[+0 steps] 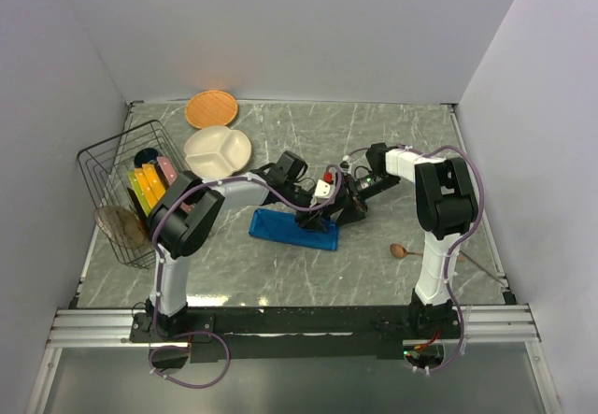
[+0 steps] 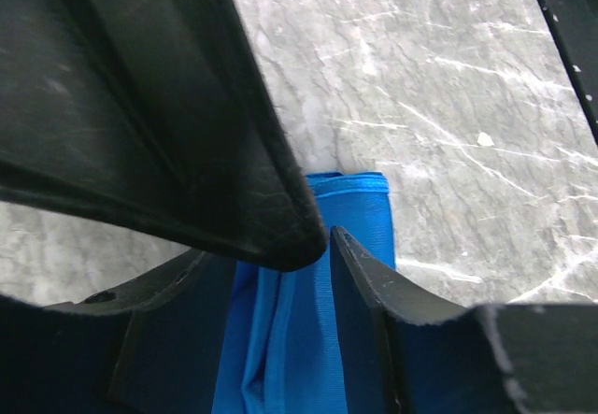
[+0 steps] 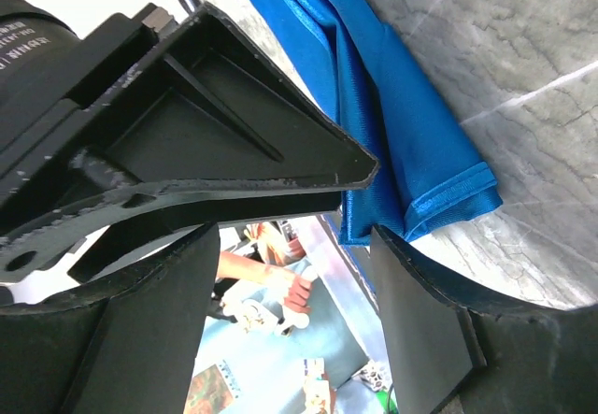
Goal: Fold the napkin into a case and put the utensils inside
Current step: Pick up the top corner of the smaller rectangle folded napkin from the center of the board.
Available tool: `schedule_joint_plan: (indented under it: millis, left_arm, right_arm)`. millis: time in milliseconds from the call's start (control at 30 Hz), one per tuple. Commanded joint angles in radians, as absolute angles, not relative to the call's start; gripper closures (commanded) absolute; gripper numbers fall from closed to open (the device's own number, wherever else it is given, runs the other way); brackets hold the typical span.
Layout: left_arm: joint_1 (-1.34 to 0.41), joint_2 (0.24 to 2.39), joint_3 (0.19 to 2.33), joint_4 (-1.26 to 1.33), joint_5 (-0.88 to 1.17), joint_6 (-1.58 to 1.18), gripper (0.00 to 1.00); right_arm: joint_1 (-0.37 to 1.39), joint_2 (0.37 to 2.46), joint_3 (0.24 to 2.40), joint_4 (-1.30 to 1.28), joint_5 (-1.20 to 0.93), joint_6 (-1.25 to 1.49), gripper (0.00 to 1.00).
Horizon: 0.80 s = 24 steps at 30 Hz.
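Since both claws sit at the right-hand end of the case [image 1: 285,227], the move that matters goes out to the right. The wooden spoon [image 1: 399,250] lies on the bench [image 1: 280,278] right of the case, apart from it, close to the right arm's base. The right arm is clearly nearer; the left would have to reach across. The spoon's bowl points toward the case and its handle runs away right and toward the near edge, roughly in line with the case's long axis.

Case: long axis left-right across mid-bench, right end a bit nearer the arms. Bright blue, slight sheen, a narrow layered strip lying flat. Right wrist view shows stacked hemmed edges at one corner, fanned rather than flush. Left wrist view shows a lengthwise crease and a square hemmed end flat on the marble. Can't tell which side the pocket opens.

Left claw [image 2: 327,236]: narrow gap, low over the strip, nothing visibly pinched. Right claw [image 3: 376,204]: wide, fanned corner showing in the gap, cloth not clamped as far as I can see.

My read: the fold is about done and loading hasn't started. Two utensils spotted. Next move needs the right claw over the spoon handle, jaws across it. Risks: the thin handle lies flat on the bench and is easy to miss, and a finger could snag a layer on lift-off.
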<state>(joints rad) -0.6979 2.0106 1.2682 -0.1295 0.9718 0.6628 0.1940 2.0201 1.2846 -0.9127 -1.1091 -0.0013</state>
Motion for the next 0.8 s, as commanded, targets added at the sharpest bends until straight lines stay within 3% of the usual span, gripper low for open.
schedule_joint_plan:
  millis: [0,133,167,267,367,600,767]
  left_arm:
    - [-0.712,2.022,1.310,-0.153,1.051,0.713,0.52]
    - [-0.712,2.019,1.309,-0.155,1.052,0.704,0.62]
    - [-0.713,2.016,1.305,-0.143,1.051,0.697,0.70]
    - [-0.713,2.000,1.301,-0.137,1.037,0.675,0.80]
    - [-0.713,1.979,1.284,-0.135,1.025,0.663,0.84]
    - [-0.735,1.928,1.230,-0.126,0.962,0.652,0.95]
    - [-0.752,1.910,1.221,-0.113,0.916,0.591,0.99]
  right_arm:
    - [0.201,2.034,1.322,-0.943,-1.144,-0.031,0.27]
    - [0.201,2.031,1.327,-0.956,-1.149,-0.043,0.27]
    - [0.199,2.031,1.328,-0.954,-1.150,-0.041,0.27]
    - [0.181,2.014,1.328,-0.927,-1.140,-0.006,0.30]
    - [0.167,1.976,1.321,-0.871,-1.102,0.058,0.33]
    - [0.173,1.936,1.318,-0.815,-0.963,0.143,0.55]
    - [0.213,1.947,1.341,-0.851,-0.894,0.115,0.64]
